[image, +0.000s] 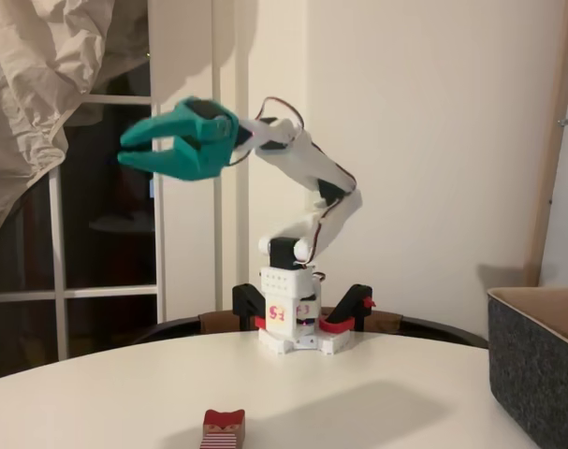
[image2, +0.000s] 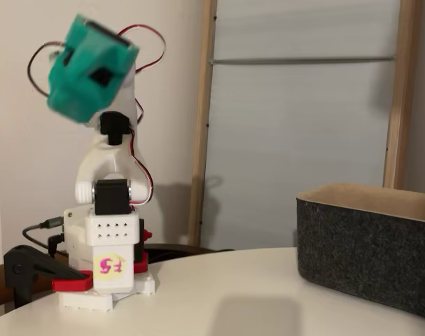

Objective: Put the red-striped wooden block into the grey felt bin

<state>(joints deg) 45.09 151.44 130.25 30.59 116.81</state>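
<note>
Red-striped wooden block (image: 224,429) at bottom centre of frame, on white desk (image: 377,393), striped face toward camera, red top up. Nothing touching it. Grey felt bin (image: 538,363) at right edge, well apart from block; bin also lower right in other fixed view (image2: 366,245). Teal gripper (image: 145,148) high in upper left, fingers slightly open, empty, pointing left. Block lies far below gripper and slightly right of it; long descent needed before any grasp.

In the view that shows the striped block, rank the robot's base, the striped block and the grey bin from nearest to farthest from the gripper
From the gripper, raised at upper left:
1. Robot base, lower right of it.
2. Red-striped wooden block, bottom edge, below.
3. Grey felt bin, far right.
</note>
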